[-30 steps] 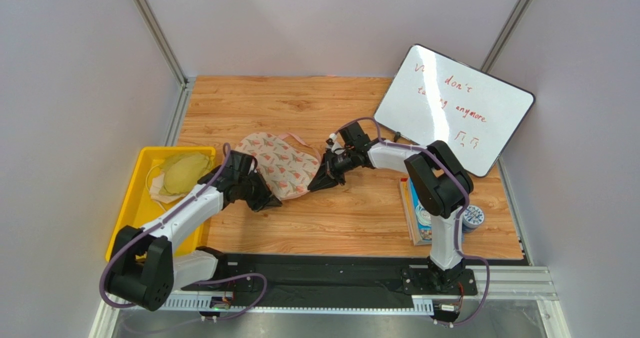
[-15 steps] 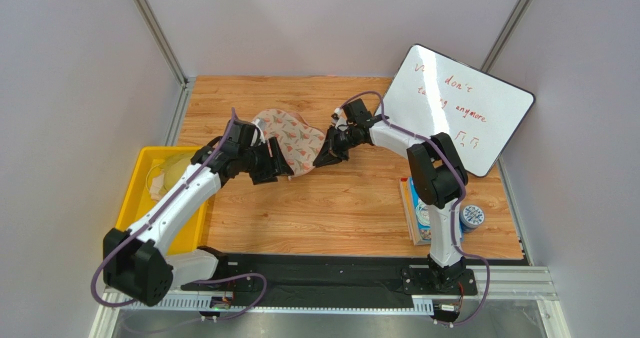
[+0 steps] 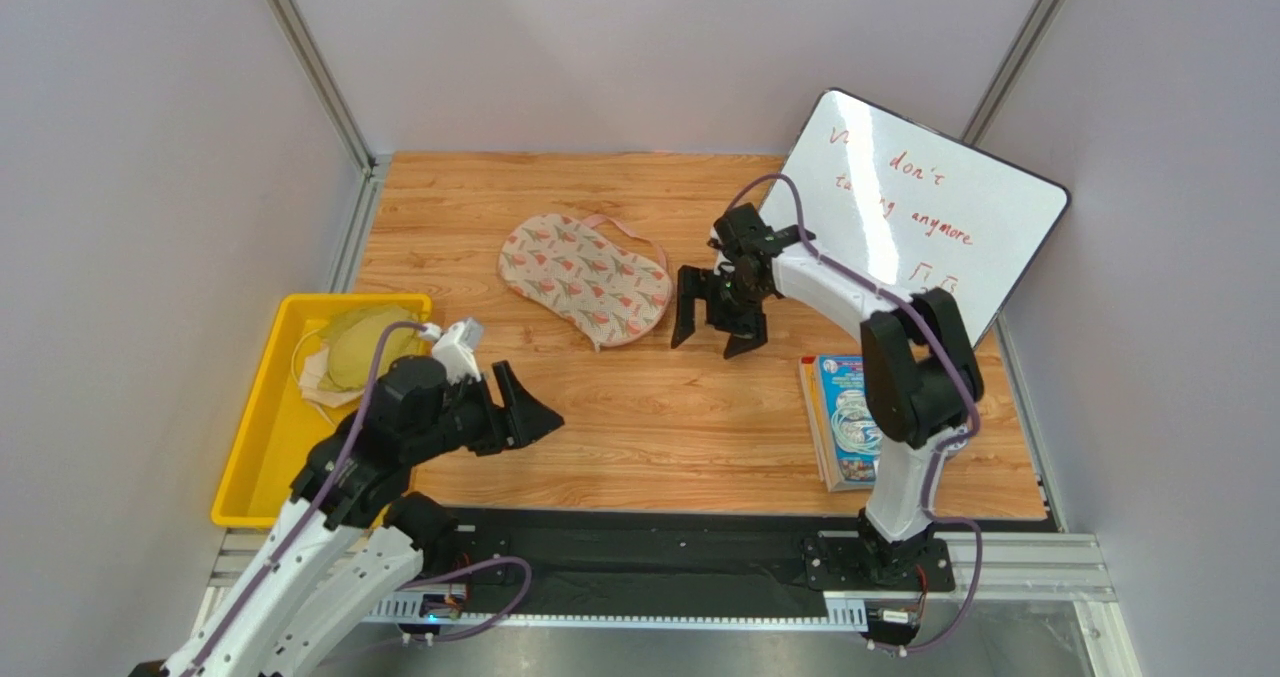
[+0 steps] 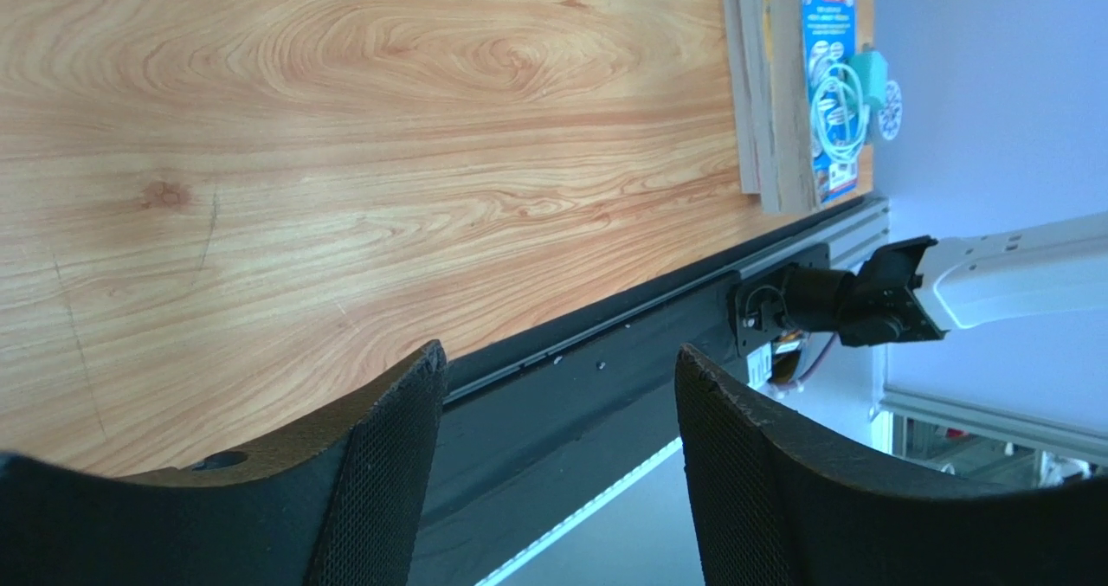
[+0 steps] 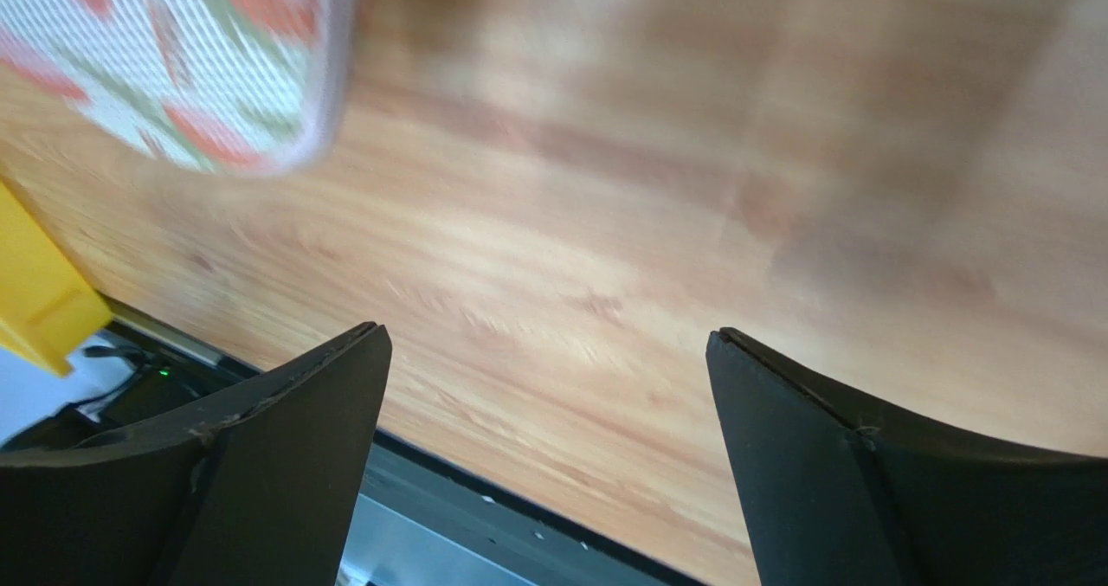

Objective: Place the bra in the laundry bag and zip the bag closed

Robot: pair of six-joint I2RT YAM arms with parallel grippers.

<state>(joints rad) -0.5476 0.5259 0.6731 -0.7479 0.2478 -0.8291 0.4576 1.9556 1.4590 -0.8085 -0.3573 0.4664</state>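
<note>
The laundry bag (image 3: 586,277), beige with a red-and-green leaf print and pink trim, lies flat on the wooden table, its halves together. A corner of the laundry bag (image 5: 195,54) shows at the upper left of the right wrist view. The bra is out of view. My right gripper (image 3: 714,332) (image 5: 546,336) stands open just right of the bag, nothing between its fingers. My left gripper (image 3: 522,415) (image 4: 559,352) is open and empty, well clear of the bag, near the table's front edge.
A yellow bin (image 3: 263,392) holding pale beige and yellow garments sits at the left edge. A whiteboard (image 3: 909,220) leans at the back right. A book (image 3: 849,422) lies by the right arm's base. A black rail (image 3: 646,535) runs along the front.
Both grippers opened and let go of the laundry bag, which now lies flat farther back. The left arm drew back toward the front left; the right gripper moved right, away from the bag.
</note>
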